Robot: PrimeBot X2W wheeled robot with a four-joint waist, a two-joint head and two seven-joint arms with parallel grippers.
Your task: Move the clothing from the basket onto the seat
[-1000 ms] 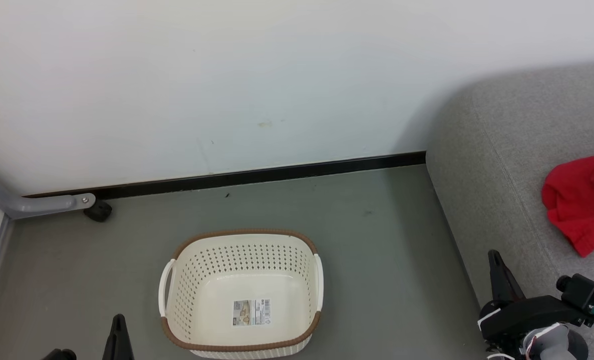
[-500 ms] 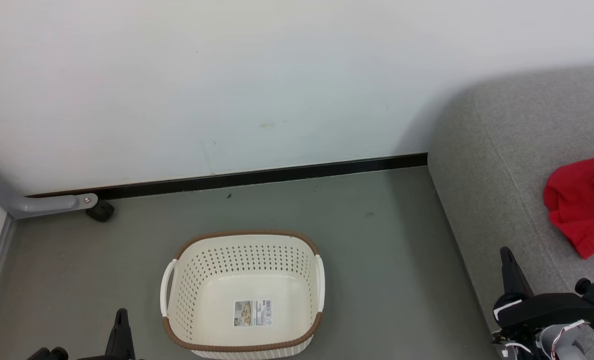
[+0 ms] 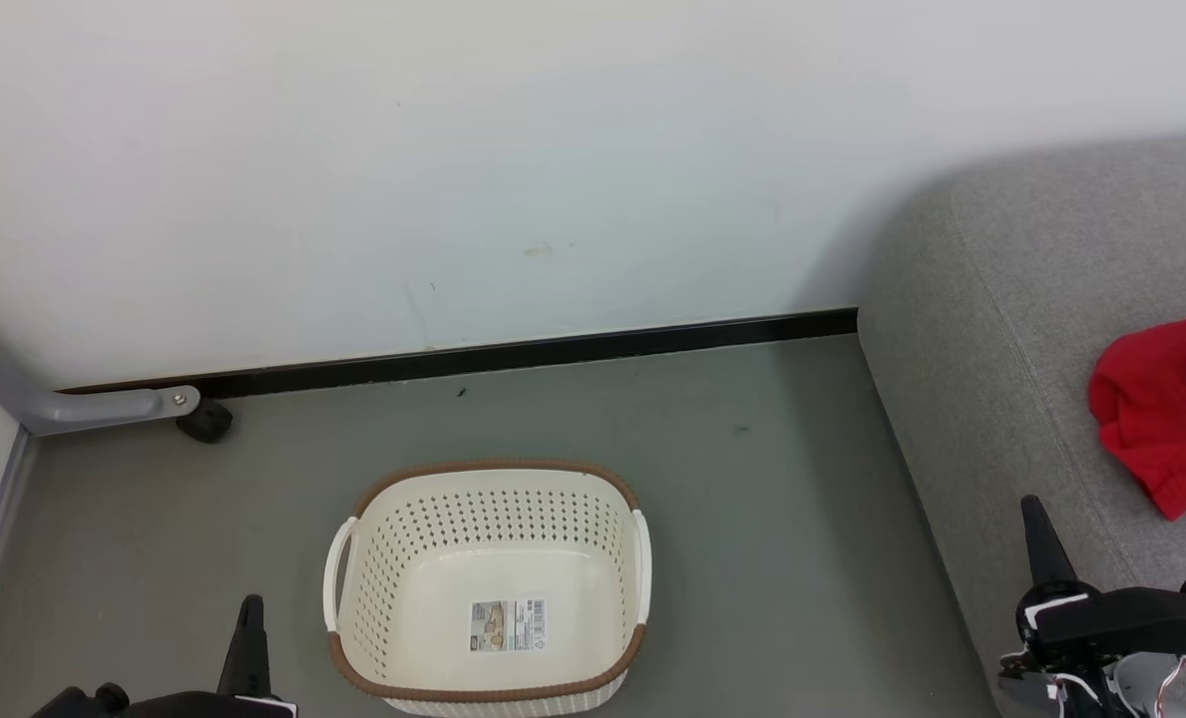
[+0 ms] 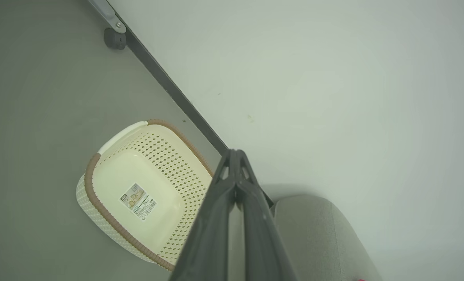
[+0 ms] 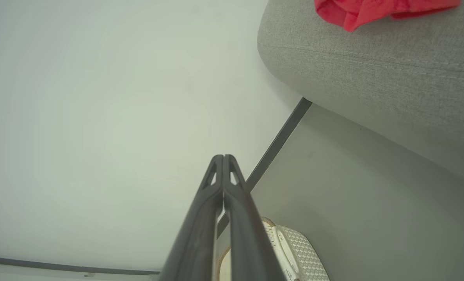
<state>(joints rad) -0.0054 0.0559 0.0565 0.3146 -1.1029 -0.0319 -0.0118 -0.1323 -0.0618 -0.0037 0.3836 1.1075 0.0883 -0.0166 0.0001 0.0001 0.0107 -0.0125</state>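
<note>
We see the basket (image 3: 483, 511) standing empty on the grey floor (image 3: 772, 519). Its brown rim is broken by the white handles at either side, and a printed sticker (image 3: 507, 625) shows on its bottom. The clothing (image 3: 1161, 404), a crumpled red heap, lies on the seat (image 3: 982, 329) at the right border of the head view. It sits back from the seat's rounded edge and is partly cut off by the frame.

Bare floor runs between the basket's right handle and the seat's side. More bare floor lies between the basket's far rim and the black baseboard (image 3: 553, 349) under the white wall (image 3: 453, 150). At far left a grey metal leg (image 3: 104, 407) with a dark caster (image 3: 203, 421) sits against the baseboard, well apart from the basket.

Our left fingers (image 3: 250, 610) rise at lower left, near the basket's left handle but not touching it. They are pressed together with nothing between them, and the left wrist view shows the tips meeting. Our right fingers (image 3: 1033, 514) rise at lower right over the seat's rounded edge, likewise closed tight and empty, near the clothing yet apart from it. In the right wrist view the seat's stitched seam follows that rounded edge, just below the red fabric.
</note>
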